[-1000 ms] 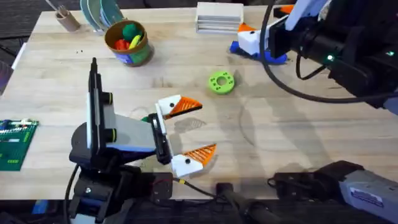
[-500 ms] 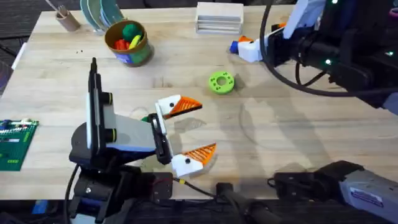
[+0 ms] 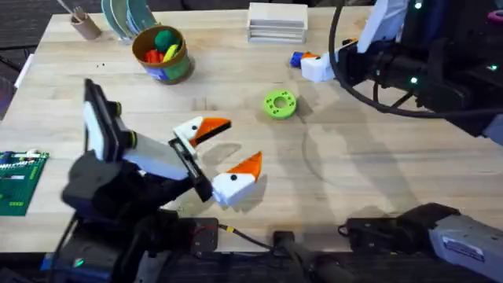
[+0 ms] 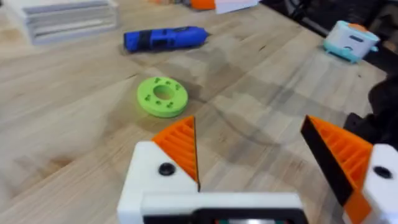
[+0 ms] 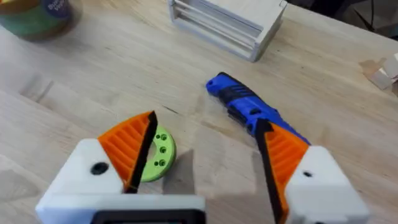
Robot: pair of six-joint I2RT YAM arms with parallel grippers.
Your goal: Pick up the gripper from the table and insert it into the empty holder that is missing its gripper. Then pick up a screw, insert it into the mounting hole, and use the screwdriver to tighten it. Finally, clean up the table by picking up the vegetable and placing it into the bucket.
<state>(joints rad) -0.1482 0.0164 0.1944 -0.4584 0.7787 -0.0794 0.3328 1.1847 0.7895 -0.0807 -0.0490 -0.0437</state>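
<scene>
The left arm's gripper (image 3: 216, 153), white mounts with orange ribbed pads, hangs low over the middle of the pale wooden table (image 3: 354, 165) with its fingers spread wide and nothing between them; in the left wrist view both orange pads (image 4: 180, 146) are in place on their mounts, each white mount carrying a small dark hole (image 4: 166, 168); ahead of it lies the lime-green plastic disc with holes (image 3: 279, 104), and beyond that the bright blue cylindrical powered screwdriver (image 4: 165, 38), flat on the wood near a stack of white trays (image 3: 277, 21); the right arm's gripper (image 5: 202, 158) hovers at the far right of the table, just above the screwdriver, its fingers also parted and empty, one orange pad overlapping the blue body in the right wrist view; the small round can with an orange-yellow rim and blue-green label (image 3: 161, 53) stands at the far left, holding a green ball and other coloured pieces; a green circuit board (image 3: 17, 181) rests at the left edge.
</scene>
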